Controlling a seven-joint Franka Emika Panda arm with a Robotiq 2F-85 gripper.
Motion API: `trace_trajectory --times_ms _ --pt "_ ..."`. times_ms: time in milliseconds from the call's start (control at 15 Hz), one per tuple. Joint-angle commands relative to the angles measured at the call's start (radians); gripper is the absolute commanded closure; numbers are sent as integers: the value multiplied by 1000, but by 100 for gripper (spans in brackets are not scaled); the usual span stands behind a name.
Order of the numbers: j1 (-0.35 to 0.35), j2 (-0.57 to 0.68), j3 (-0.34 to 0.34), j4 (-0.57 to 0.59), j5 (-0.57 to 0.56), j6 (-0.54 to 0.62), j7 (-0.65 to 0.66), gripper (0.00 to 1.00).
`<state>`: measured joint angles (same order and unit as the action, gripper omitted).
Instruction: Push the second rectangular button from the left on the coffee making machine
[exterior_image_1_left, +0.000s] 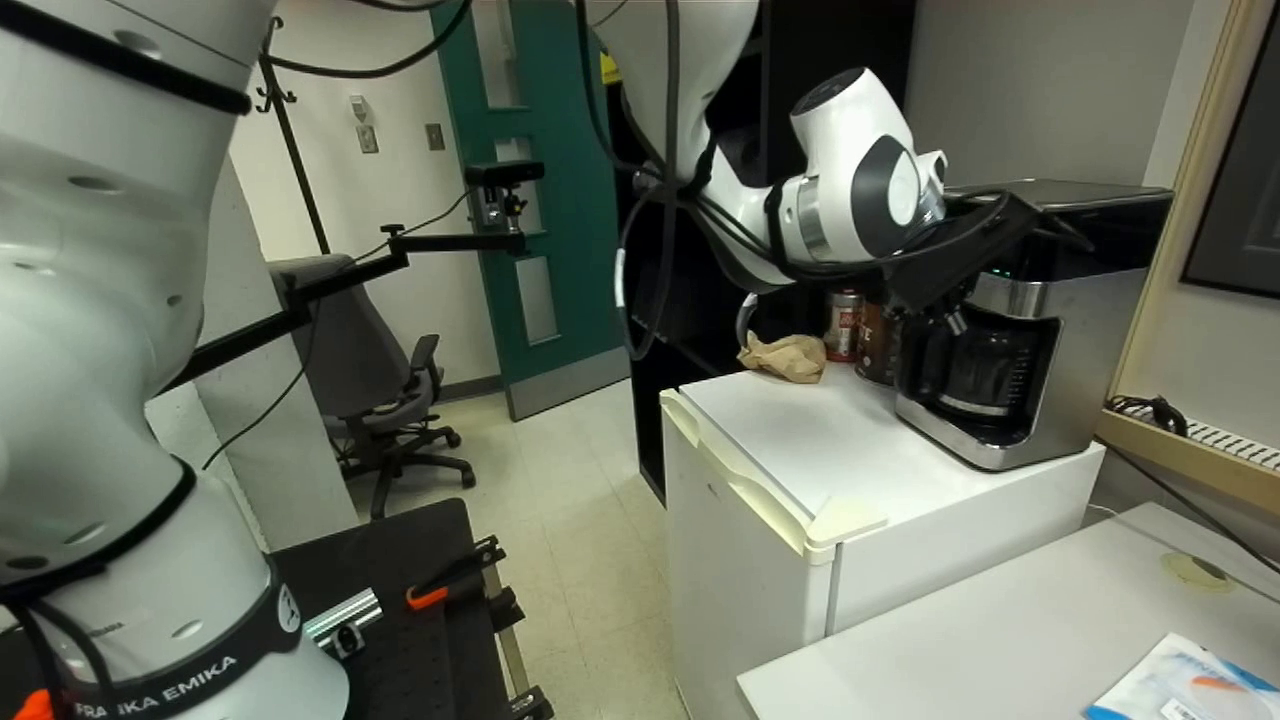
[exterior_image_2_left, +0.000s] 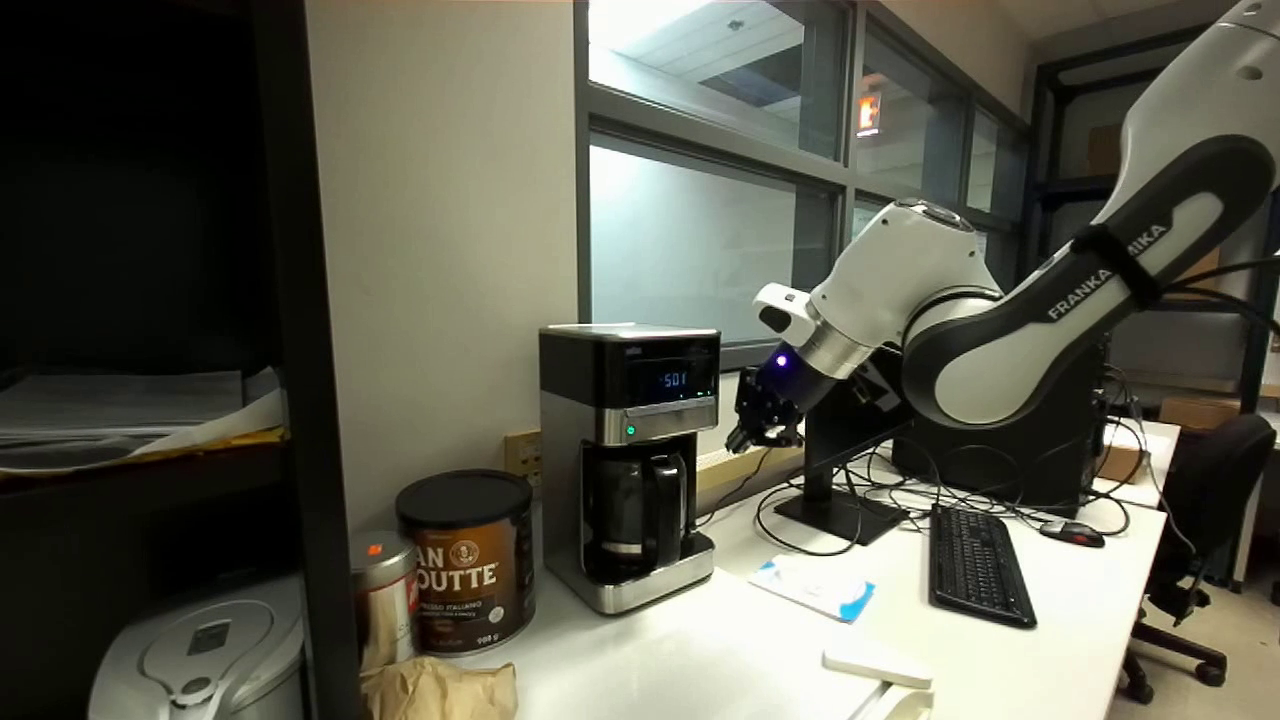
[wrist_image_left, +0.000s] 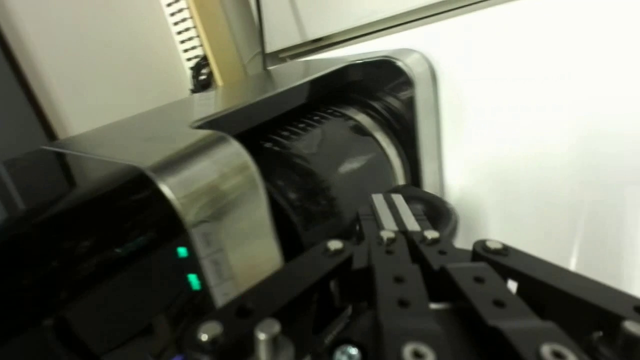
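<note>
The coffee machine (exterior_image_1_left: 1095, 340), silver and black, stands upright on a white surface; it also shows in an exterior view (exterior_image_2_left: 565, 500) and in the wrist view (wrist_image_left: 220, 155). Its display reads 501 in an exterior view. A row of small rectangular buttons (exterior_image_2_left: 675, 416) runs along the silver strip under the display; part of the row shows in the wrist view (wrist_image_left: 215, 262), its labels blurred and the rest hidden behind my gripper. My gripper (wrist_image_left: 396, 212) is shut and empty, its fingertips in front of the machine, at about the height of the button strip. In an exterior view my gripper (exterior_image_2_left: 738, 440) appears beside the machine's front.
The glass carafe (exterior_image_2_left: 625, 500) sits inside the machine. A brown coffee tin (exterior_image_2_left: 470, 570), a smaller can (exterior_image_2_left: 385, 600) and a crumpled paper bag (exterior_image_2_left: 440, 690) stand beside it. A monitor stand (exterior_image_2_left: 820, 490), cables and a keyboard (exterior_image_2_left: 980, 565) are on the desk.
</note>
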<state>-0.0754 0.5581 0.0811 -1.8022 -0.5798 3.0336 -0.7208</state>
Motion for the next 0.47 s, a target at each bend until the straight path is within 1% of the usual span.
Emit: trace_trajectory --times_ms 0,200,400 --pt "-149 -153 206 -236 104 -101 -114 100" --pt "-277 -223 369 -346 232 -159 -214 100" --pt "-412 -281 533 -428 385 -186 -332 100"
